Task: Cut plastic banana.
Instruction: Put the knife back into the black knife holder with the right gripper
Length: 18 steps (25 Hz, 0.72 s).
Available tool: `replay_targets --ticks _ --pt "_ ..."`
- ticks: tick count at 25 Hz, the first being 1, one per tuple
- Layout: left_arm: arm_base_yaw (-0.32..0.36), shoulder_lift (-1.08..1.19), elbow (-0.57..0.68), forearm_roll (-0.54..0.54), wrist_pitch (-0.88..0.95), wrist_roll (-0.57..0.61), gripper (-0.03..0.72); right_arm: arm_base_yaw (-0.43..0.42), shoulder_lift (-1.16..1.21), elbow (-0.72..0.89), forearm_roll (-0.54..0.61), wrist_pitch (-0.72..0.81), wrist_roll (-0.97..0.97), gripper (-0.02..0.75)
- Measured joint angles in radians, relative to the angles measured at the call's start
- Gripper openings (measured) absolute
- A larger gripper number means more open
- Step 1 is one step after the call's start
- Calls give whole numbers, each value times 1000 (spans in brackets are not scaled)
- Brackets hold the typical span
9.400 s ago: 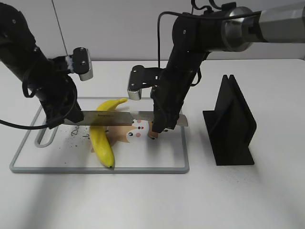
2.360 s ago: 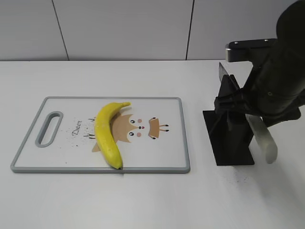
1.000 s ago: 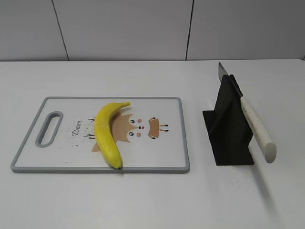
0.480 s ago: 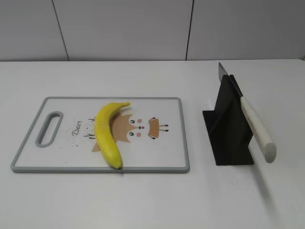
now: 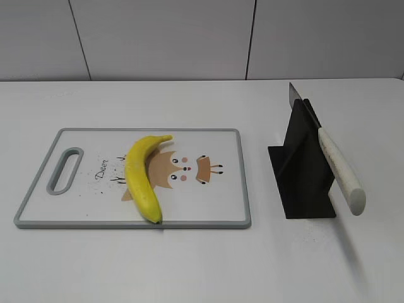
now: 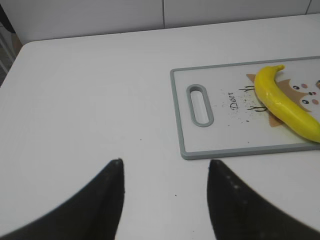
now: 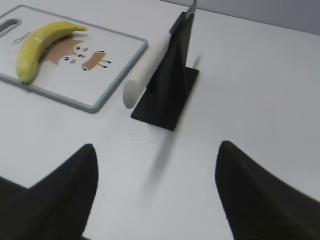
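Note:
The plastic banana [image 5: 140, 177] lies whole on a white cutting board [image 5: 208, 202] with a grey rim and a deer drawing. It also shows in the left wrist view [image 6: 285, 102] and the right wrist view [image 7: 37, 45]. A knife [image 5: 334, 161] with a white handle rests slanted in a black stand [image 5: 303, 167]; its handle points toward the front right. The knife [image 7: 147, 67] and stand [image 7: 167, 92] show in the right wrist view. My left gripper [image 6: 165, 162] is open and empty over bare table, left of the board. My right gripper [image 7: 157, 150] is open and empty, in front of the stand. Neither arm shows in the exterior view.
The cutting board [image 6: 250, 150] has a handle slot [image 6: 200, 104] at its left end. The white table runs to a pale wall at the back. Small dark specks lie on the table in front of the stand.
Both arms held the knife across the banana, then the right arm set the knife in the stand and withdrew. Over the last second nothing has moved.

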Motion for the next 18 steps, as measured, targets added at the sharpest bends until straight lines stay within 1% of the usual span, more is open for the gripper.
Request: replay_targets --ticks 3,5,9,12,18 --pt "0 0 0 0 0 0 506 -117 0 0 7 0 0 574" --pt "0 0 0 0 0 0 506 -178 0 0 8 0 0 574" --pt "0 0 0 0 0 0 506 -268 0 0 10 0 0 574" --pt "0 0 0 0 0 0 506 -301 0 0 10 0 0 574" --pt "0 0 0 0 0 0 502 -306 0 0 10 0 0 574"
